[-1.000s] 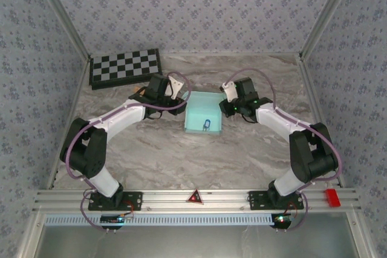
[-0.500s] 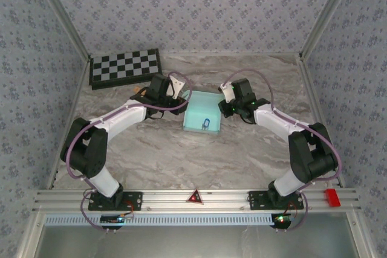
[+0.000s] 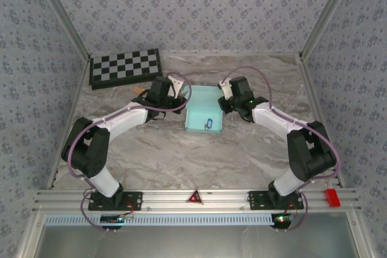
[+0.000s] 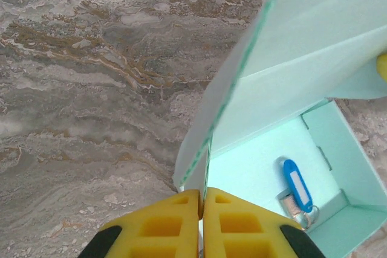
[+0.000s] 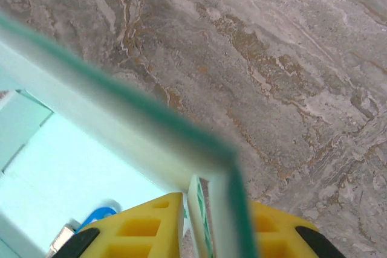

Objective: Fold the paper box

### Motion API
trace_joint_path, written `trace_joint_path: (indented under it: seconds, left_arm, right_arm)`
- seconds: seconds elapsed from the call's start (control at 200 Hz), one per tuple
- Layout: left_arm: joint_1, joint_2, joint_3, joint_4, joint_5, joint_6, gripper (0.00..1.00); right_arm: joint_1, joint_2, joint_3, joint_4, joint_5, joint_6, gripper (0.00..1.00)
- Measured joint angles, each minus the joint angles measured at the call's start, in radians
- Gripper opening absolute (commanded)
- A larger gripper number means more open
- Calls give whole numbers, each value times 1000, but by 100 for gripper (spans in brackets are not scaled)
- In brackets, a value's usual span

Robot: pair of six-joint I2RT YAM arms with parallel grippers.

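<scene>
The paper box is a pale blue open tray in the middle of the marble table, with its far flap raised. A blue key tag with a metal ring lies on its floor. My left gripper is at the box's left wall. In the left wrist view that gripper is shut on the wall's thin edge. My right gripper is at the box's right far corner. In the right wrist view its fingers straddle the doubled wall, which sits between them with its layers slightly spread.
A black-and-white checkerboard lies at the far left of the table. A small tan object sits beside the left arm. Patterned walls enclose the table on three sides, and an aluminium rail runs along the near edge.
My left gripper has closed onto the box's left wall. The right gripper shifted slightly toward the far left and its fingers spread a little. The box's far flap rose slightly.
</scene>
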Motion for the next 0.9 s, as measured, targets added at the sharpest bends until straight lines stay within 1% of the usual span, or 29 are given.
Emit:
trace_joint_path:
  seconds: [0.09,0.29,0.535,0.655,0.8,0.9]
  left_arm:
    - [-4,0,-13,15,-12,-7,10]
    - [-6,-6,-16,16,-22,-5,20]
    - [-6,-27,-18,11,-31,29,40]
    - [-6,-30,-18,5,-37,51,46]
    - [-6,-30,-18,-15,-32,100,47]
    - [-6,-30,-9,-42,-18,137,47]
  right_arm:
    - [5,0,5,1,12,5,25]
    - [6,0,19,-31,16,0,32]
    - [-18,-2,21,-92,-32,-40,40]
    - [-40,-13,21,-121,-64,-61,41]
    - [-63,-34,21,-146,-91,-77,41]
    - [-71,-38,21,-151,-103,-81,38]
